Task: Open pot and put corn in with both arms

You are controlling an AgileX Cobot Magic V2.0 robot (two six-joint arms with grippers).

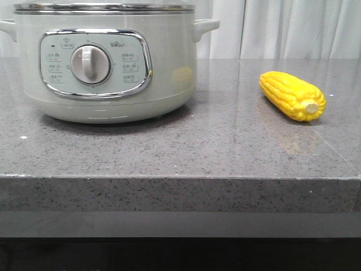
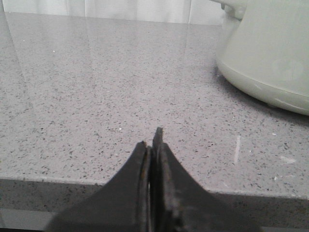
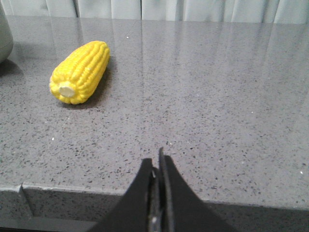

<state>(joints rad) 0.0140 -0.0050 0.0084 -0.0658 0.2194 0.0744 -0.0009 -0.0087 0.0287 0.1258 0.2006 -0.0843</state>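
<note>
The pale grey-green pot (image 1: 104, 62) stands at the back left of the counter, its steel-rimmed lid (image 1: 104, 7) on, control panel and white dial (image 1: 90, 64) facing me. Its side also shows in the left wrist view (image 2: 270, 53). The yellow corn (image 1: 292, 95) lies on the counter to the right, pale stub end toward me; it also shows in the right wrist view (image 3: 80, 71). My left gripper (image 2: 152, 140) is shut and empty at the counter's front edge, apart from the pot. My right gripper (image 3: 157, 159) is shut and empty at the front edge, apart from the corn. Neither gripper shows in the front view.
The grey speckled stone counter (image 1: 180, 152) has a sharp front edge (image 1: 180, 178). White curtains (image 1: 282, 28) hang behind it. The pot's small side handle (image 1: 206, 25) sticks out toward the corn.
</note>
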